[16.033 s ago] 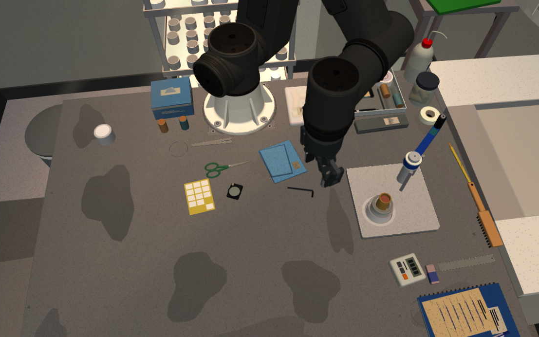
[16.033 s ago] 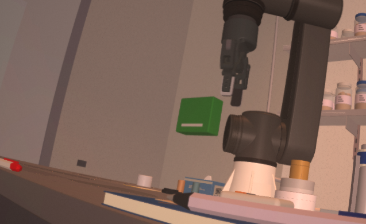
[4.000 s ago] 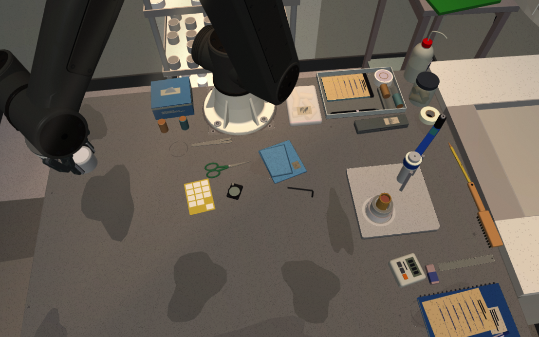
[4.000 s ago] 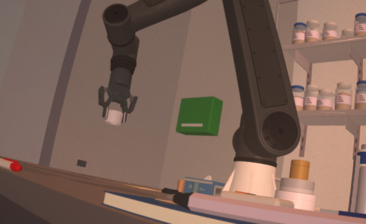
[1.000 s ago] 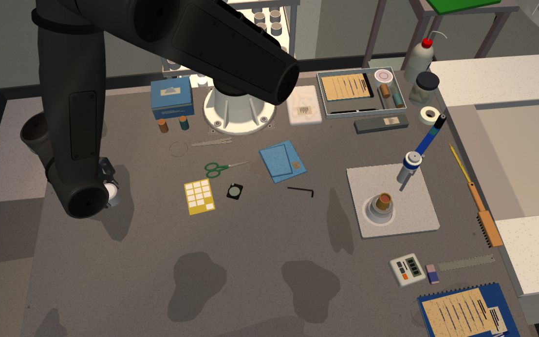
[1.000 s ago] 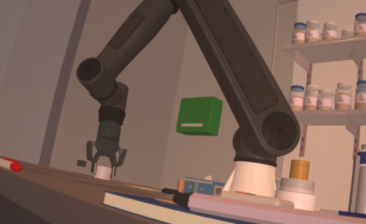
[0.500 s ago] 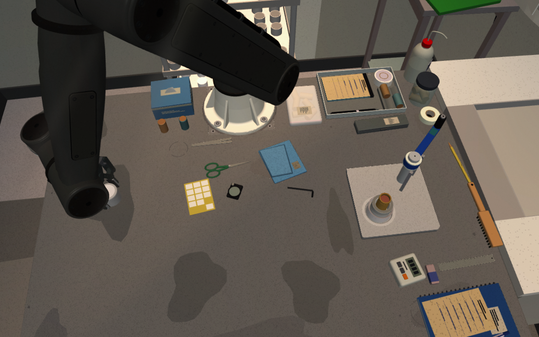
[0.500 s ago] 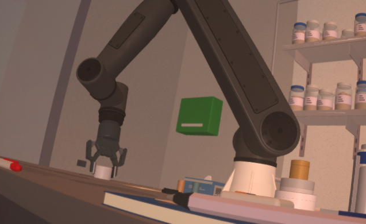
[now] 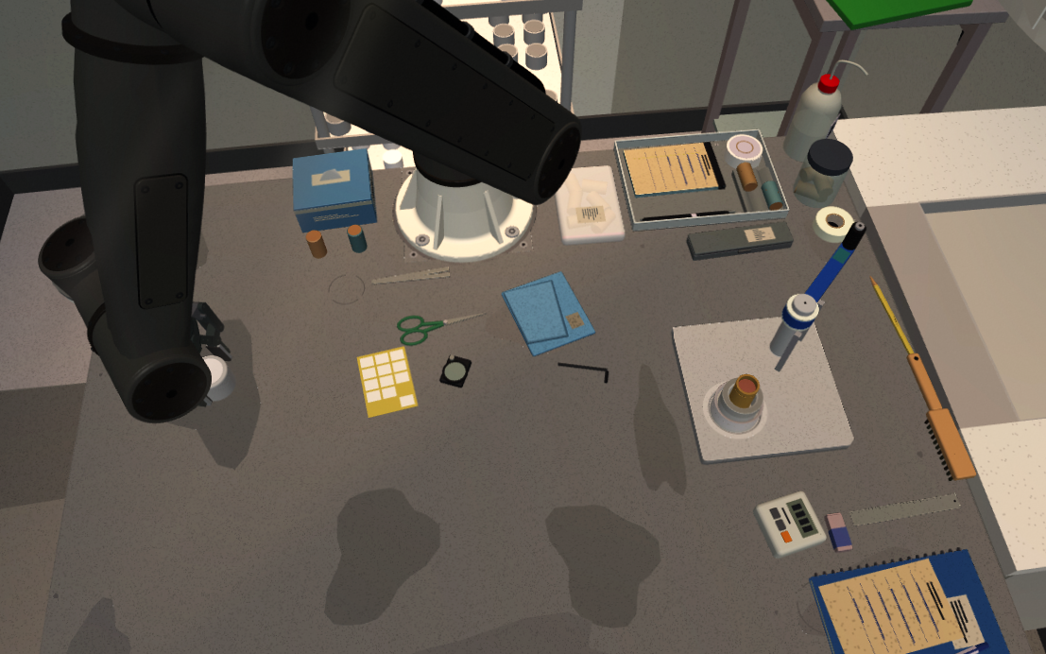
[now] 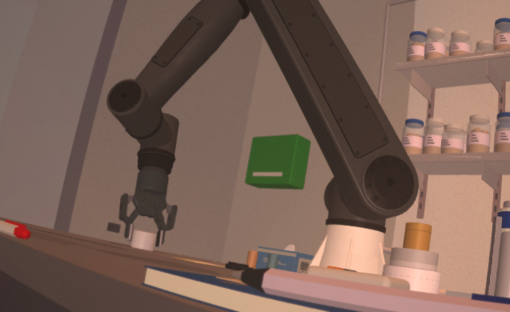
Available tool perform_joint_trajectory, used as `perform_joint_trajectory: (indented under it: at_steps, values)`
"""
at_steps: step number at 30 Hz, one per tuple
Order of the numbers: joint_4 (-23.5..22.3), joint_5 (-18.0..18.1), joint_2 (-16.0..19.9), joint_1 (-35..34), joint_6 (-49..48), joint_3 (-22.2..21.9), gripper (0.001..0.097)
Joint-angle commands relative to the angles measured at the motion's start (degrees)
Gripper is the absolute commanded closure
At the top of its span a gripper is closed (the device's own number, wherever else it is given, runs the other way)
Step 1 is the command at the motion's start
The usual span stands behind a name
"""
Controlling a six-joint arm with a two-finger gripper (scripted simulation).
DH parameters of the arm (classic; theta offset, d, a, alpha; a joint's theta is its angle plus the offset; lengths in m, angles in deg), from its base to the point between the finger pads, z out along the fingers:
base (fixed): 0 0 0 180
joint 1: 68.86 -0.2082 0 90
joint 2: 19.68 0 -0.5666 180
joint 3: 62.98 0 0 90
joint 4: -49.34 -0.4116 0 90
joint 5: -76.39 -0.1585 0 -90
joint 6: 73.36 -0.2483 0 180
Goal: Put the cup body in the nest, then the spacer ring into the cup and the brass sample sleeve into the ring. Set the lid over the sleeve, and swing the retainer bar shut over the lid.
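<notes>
On the pale base plate (image 9: 761, 389) at the right of the bench, the cup body (image 9: 736, 411) sits in the nest with the spacer ring in it and the brass sample sleeve (image 9: 746, 391) standing up out of the ring (image 10: 414, 258). The retainer bar (image 9: 817, 286) with its blue handle is swung away from the cup. At the far left of the bench the white lid (image 10: 143, 240) rests on the table, and my gripper (image 10: 145, 236) stands open around it, holding nothing. My arm hides most of the lid (image 9: 218, 376) from the side camera.
The arm's white base (image 9: 464, 215) is bolted at the back of the bench. Between lid and plate lie a yellow card (image 9: 386, 381), green scissors (image 9: 421, 327), a blue cloth (image 9: 548, 312) and a hex key (image 9: 585, 371). A calculator (image 9: 790, 525) and notebook (image 9: 904, 606) lie in front of the plate.
</notes>
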Motion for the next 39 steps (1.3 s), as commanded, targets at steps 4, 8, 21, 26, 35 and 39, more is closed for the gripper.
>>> perform_joint_trajectory:
  at_steps: [4, 8, 21, 26, 35, 39]
  values:
    - [0.5, 1.0, -1.2, -0.1, -0.7, 0.0, 0.0241]
    - [1.2, 2.3, -2.6, -0.1, -1.6, 0.0, 0.0241]
    - [2.0, 4.0, -4.2, -0.2, -2.6, 0.1, 0.0241]
    - [2.0, 4.0, -4.2, -0.2, -2.6, 0.1, 0.0241]
    - [2.0, 4.0, -4.2, -0.2, -2.6, 0.1, 0.0241]
    - [2.0, 4.0, -4.2, -0.2, -2.6, 0.1, 0.0241]
